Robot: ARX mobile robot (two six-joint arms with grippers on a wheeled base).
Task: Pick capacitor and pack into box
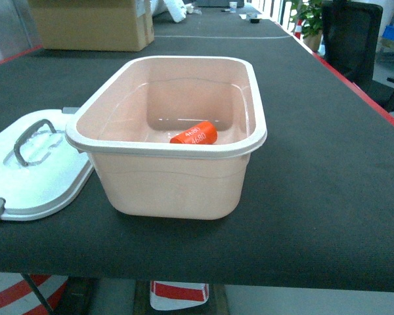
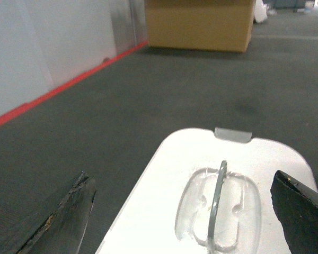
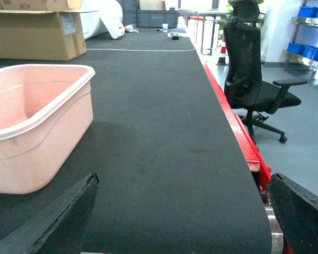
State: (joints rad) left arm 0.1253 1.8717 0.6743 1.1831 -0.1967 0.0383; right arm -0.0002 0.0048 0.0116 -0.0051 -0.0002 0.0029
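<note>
One orange cylindrical capacitor point(image 1: 194, 134), glossy pink rounded box point(image 1: 177, 187)

Dark bench point(image 1: 328, 164) w/ red edge. Cardboard carton point(image 1: 92, 24) at far end; black office chair point(image 3: 252, 79) right of bench; blue bins point(image 3: 312, 16) behind chair.

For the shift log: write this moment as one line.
capacitor: inside box | lid: off, left of box | left gripper: open short of lid handle | right gripper: open, empty
</note>
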